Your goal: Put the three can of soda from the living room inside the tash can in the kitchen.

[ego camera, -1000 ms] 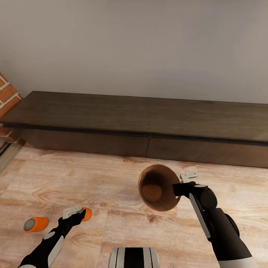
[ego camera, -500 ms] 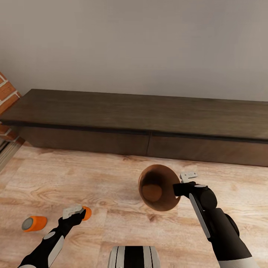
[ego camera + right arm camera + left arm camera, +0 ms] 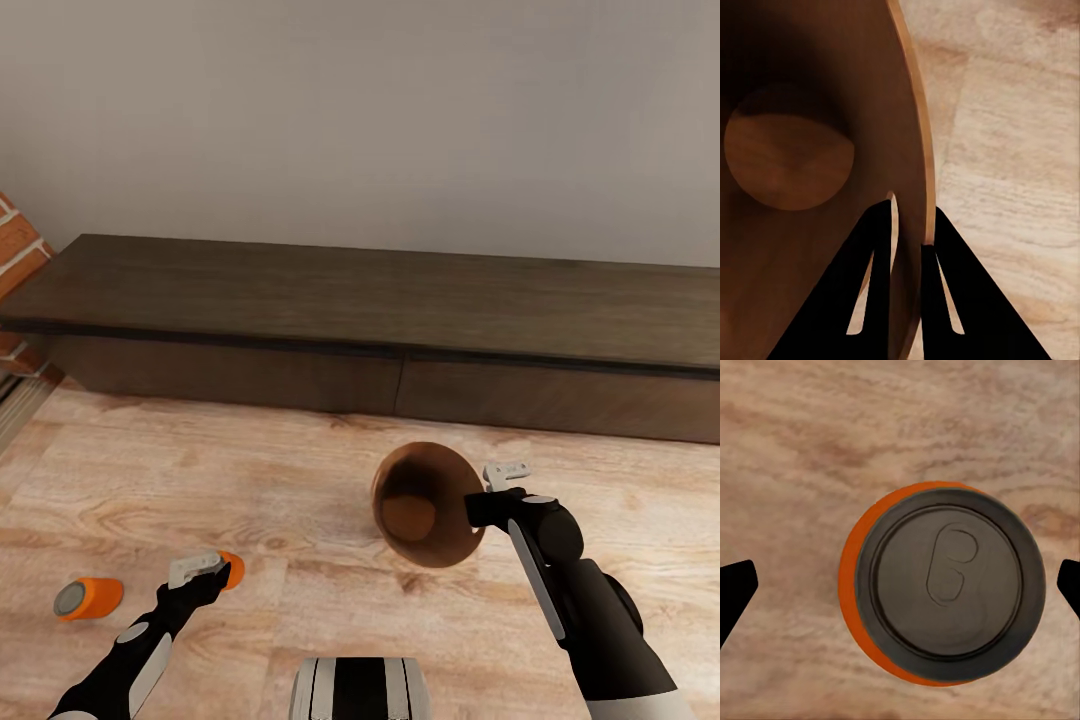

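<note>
My right gripper [image 3: 480, 505] is shut on the rim of the brown tash can [image 3: 425, 505], which hangs tilted above the plank floor with its dark mouth toward me. In the right wrist view the fingers [image 3: 874, 255] pinch the tash can's wall [image 3: 911, 150], one inside and one outside. An orange can of soda [image 3: 235, 568] stands upright on the floor under my left gripper [image 3: 205, 570]. In the left wrist view its grey top [image 3: 945, 585] lies between the wide-open fingertips [image 3: 735, 585], untouched. A second orange can of soda [image 3: 88, 597] stands upright at the far left.
A long dark low cabinet [image 3: 360, 330] runs along the grey wall behind the tash can. A red brick chimney corner [image 3: 15, 250] stands at the left edge. Light wood floor stretches between the cabinet and my base [image 3: 360, 690].
The whole picture has shifted slightly: cabinet, bricks and the far-left can slid a little left, so the camera moved. Both arms keep their poses and grips.
</note>
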Robot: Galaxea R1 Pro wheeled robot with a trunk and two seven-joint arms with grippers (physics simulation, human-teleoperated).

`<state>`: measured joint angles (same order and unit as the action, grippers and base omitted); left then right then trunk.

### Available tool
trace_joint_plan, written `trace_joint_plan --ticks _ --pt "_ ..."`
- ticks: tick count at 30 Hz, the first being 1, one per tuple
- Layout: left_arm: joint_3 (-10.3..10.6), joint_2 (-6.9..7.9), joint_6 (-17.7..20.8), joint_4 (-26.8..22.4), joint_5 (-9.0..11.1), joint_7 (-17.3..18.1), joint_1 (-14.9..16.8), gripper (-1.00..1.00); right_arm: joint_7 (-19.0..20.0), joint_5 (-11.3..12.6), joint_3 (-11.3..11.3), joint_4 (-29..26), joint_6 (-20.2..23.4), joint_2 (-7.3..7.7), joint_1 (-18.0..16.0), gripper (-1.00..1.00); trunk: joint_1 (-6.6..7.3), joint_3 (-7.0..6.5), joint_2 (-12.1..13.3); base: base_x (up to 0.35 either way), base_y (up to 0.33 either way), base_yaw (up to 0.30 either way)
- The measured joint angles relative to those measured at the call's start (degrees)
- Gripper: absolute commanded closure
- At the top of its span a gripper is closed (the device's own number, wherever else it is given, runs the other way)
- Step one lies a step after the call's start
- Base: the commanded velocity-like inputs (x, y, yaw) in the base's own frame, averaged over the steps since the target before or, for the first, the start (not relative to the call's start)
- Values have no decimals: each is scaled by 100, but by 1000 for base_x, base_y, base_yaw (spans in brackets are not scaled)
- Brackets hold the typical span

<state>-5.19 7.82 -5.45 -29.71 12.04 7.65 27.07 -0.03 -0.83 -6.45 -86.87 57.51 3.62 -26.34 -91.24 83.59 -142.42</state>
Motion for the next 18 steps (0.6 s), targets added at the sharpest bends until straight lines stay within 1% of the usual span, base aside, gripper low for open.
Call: trace_joint_plan --ticks 2,4,18 --pt "0 0 0 0 0 0 0 -100 0 -3 0 0 0 0 0 100 -44 36 -80 0 0 0" --pt "0 0 0 0 0 0 0 -100 0 -3 0 3 0 0 0 100 -50 80 -84 0 0 0" --pt "0 0 0 0 0 0 0 -100 -1 1 0 -3 0 0 -1 100 -49 81 -85 0 0 0"
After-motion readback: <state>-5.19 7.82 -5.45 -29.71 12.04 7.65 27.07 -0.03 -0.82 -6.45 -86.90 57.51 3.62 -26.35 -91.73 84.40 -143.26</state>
